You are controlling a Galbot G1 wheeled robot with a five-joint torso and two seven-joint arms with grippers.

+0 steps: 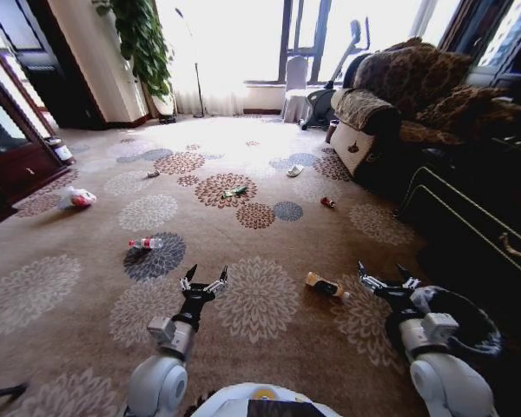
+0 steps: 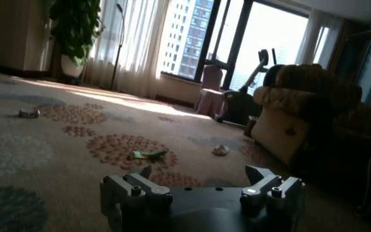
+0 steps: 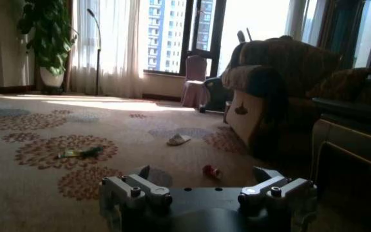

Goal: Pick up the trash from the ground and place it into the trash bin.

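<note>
- Basically nothing binned as far as I can see. Both my grippers are empty and held low out front: left gripper (image 1: 204, 281) with fingers spread wide, right gripper (image 1: 388, 279) spread wide too, above the carpet.
- Trash bin (image 1: 482, 334) is down by my right arm, dark round thing with a shiny liner edge. Can't see into it well enough to say what's inside.
- Litter on the floor: the amber bottle (image 1: 326, 286) lies on its side between my two grippers, nearer the right one. That looks like the easiest first grab, just my guess.
- Clear plastic bottle (image 1: 146, 244) with the red cap is ahead of my left gripper, on a dark flower.
- White-pink bag (image 1: 76, 199) is way off to the left, near the wooden cabinet (image 1: 17, 165).
- Green wrapper (image 1: 234, 191) sits on a brown flower mid-room, white scrap (image 1: 294, 171) beyond it, and a small red bit (image 1: 328, 202) off to its right, toward the sofa (image 1: 399, 95).
- Floor is beige carpet (image 1: 61, 287) with big floral medallions, flat and open. Bright windows at the back, a potted plant (image 1: 143, 43) in the corner.
</note>
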